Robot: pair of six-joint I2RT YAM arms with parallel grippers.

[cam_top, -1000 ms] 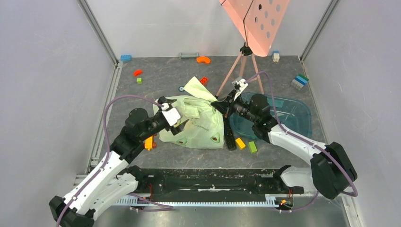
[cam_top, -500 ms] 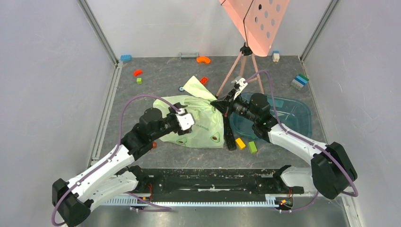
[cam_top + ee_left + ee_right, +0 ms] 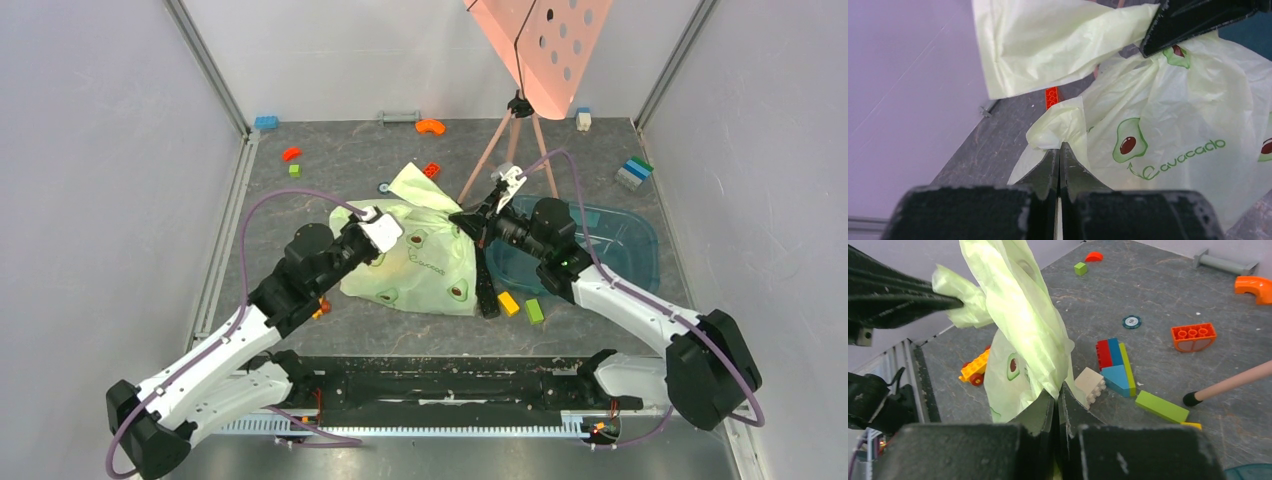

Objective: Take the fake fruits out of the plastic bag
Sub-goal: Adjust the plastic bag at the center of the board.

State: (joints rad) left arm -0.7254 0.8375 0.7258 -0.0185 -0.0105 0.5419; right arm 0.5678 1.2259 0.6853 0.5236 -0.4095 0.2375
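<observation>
The plastic bag (image 3: 425, 265), pale green with avocado prints, hangs crumpled above mid-table. My left gripper (image 3: 1059, 146) is shut on a bunched fold of the bag's upper left edge (image 3: 1060, 122); from above it sits at that corner (image 3: 393, 236). My right gripper (image 3: 1058, 387) is shut on the bag's upper right edge, and a sheet of the plastic (image 3: 1023, 325) rises from its jaws; from above it is at the bag's top right (image 3: 460, 218). The bag hangs stretched between the two grippers. The fake fruits are hidden, and no view shows inside the bag.
A teal tray (image 3: 620, 250) lies right of the bag, under my right arm. A tripod (image 3: 520, 130) carrying a pink board stands behind it. Loose bricks lie around: yellow (image 3: 508, 303) and green (image 3: 535, 311) near the front, orange (image 3: 431, 170) behind, and a cream brick (image 3: 1090, 382).
My left arm shifted slightly at the bag's upper left edge, and its jaws went from open to shut on the plastic. The right gripper kept its hold.
</observation>
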